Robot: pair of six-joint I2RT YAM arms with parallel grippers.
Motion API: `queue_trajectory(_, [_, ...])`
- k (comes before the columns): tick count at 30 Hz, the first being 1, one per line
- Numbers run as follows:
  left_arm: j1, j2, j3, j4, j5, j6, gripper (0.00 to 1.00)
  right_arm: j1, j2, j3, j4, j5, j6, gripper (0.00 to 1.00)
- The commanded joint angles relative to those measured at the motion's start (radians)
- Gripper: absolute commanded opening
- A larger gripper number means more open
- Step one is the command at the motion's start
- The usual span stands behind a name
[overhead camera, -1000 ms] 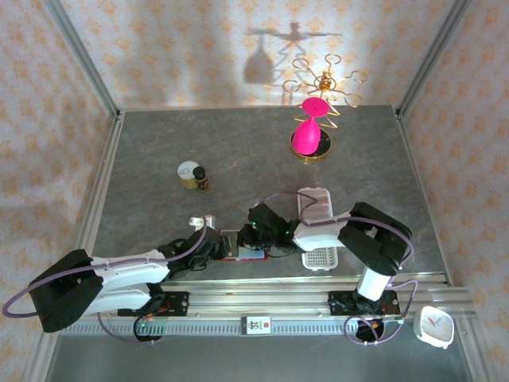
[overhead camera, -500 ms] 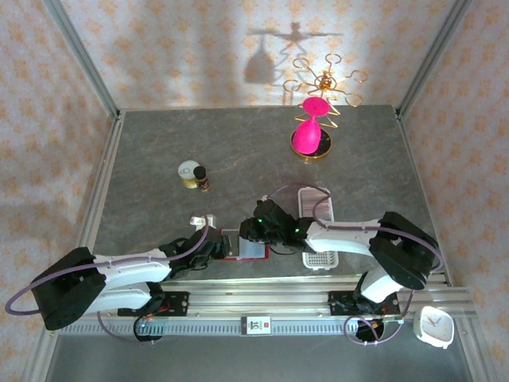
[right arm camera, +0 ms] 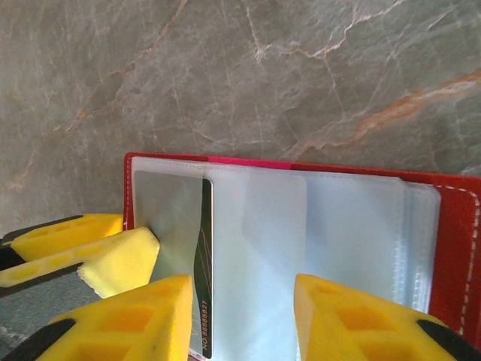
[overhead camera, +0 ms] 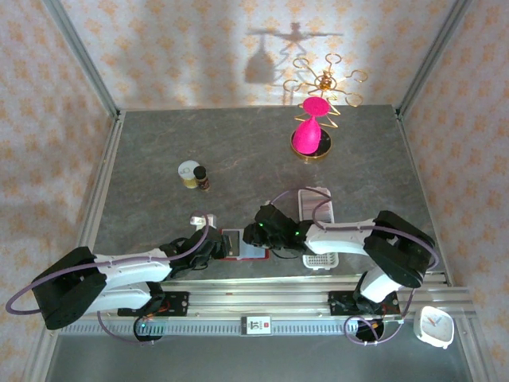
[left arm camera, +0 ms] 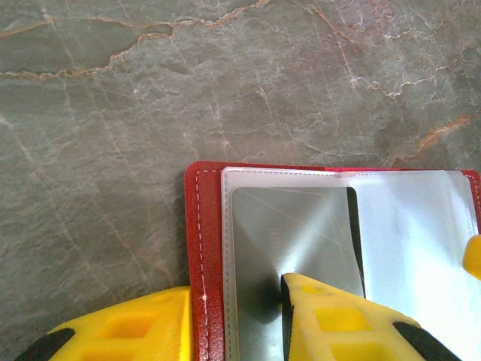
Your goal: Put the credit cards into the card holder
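Card holder lies open under the right gripper — jaws parted, empty — left gripper astride its left edge.

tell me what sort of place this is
Probably a robot test cell dressed up as a room: two arms bolted to a metal rail at a stone-look table, wallpapered panels in aluminium framing all round, and stray props like a gold rack with a pink glass and a clock.
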Motion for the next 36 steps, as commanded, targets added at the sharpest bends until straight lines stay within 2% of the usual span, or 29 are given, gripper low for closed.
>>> queue_trajectory(1, [-0.012, 0.102, -0.041, 0.051, 0.174, -0.026, 0.32, 0.007, 0.019, -0.007, 0.015, -0.005, 0.008, 0.39])
queue_trajectory(13, [-0.012, 0.101, -0.042, 0.052, 0.172, -0.022, 0.32, 0.007, -0.022, -0.014, -0.062, 0.062, -0.001, 0.39])
queue_trajectory(19, [-0.012, 0.094, -0.044, 0.051, 0.174, -0.025, 0.32, 0.007, -0.003, -0.021, -0.021, 0.025, 0.010, 0.38])
queue_trajectory(26, [-0.012, 0.083, -0.050, 0.046, 0.171, -0.026, 0.32, 0.006, 0.012, -0.025, 0.062, -0.031, 0.019, 0.24])
queue_trajectory(30, [-0.012, 0.075, -0.048, 0.041, 0.172, -0.030, 0.32, 0.005, 0.019, -0.016, 0.062, -0.039, 0.014, 0.23])
queue_trajectory(36, [-0.012, 0.061, -0.042, 0.033, 0.172, -0.029, 0.33, 0.006, 0.008, -0.005, 0.019, -0.009, -0.004, 0.08])
